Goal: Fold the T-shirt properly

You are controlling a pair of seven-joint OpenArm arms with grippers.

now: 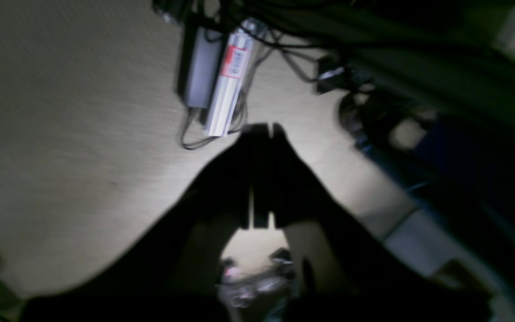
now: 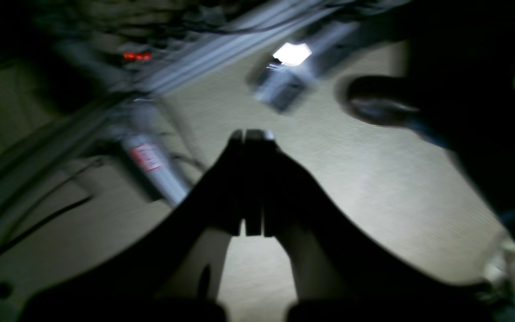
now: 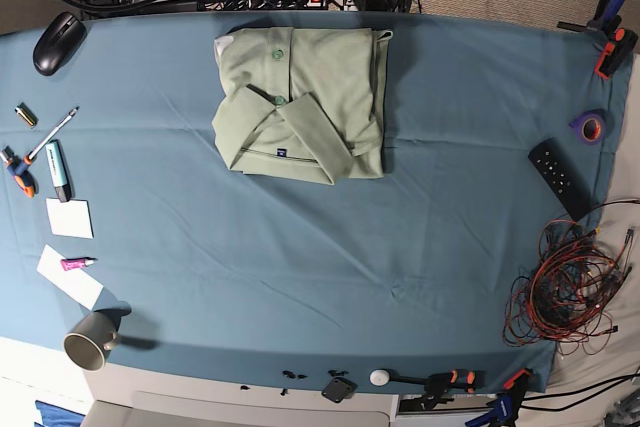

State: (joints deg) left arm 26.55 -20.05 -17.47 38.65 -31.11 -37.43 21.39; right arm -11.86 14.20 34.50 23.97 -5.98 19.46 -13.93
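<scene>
Both grippers are shut with nothing between the fingers: the left gripper (image 1: 264, 129) shows in its wrist view as a dark silhouette with the two tips pressed together, held off the table over a pale floor where a white box with a red label (image 1: 230, 76) and a grey box (image 1: 201, 67) lie among cables. The right gripper (image 2: 253, 134) looks the same in its own blurred wrist view, tips together, above pale floor with metal rails (image 2: 221, 53) and a small red light (image 2: 137, 56) beyond. Neither arm appears in the base view. That view shows the shirt (image 3: 305, 102) folded into a compact, roughly square bundle lying toward the far middle of the blue cloth (image 3: 300, 267), collar and buttons facing up, a small dark label near its near edge. Well apart from it, at the view's left, are a mouse (image 3: 57, 40), a pen (image 3: 58, 128), a marker (image 3: 57, 171), paper notes (image 3: 69, 218) and a mug (image 3: 90, 340) at the near corner. At the view's right lie a remote (image 3: 559, 178), a roll of purple tape (image 3: 591, 126) and a tangle of red wires (image 3: 568, 284).
</scene>
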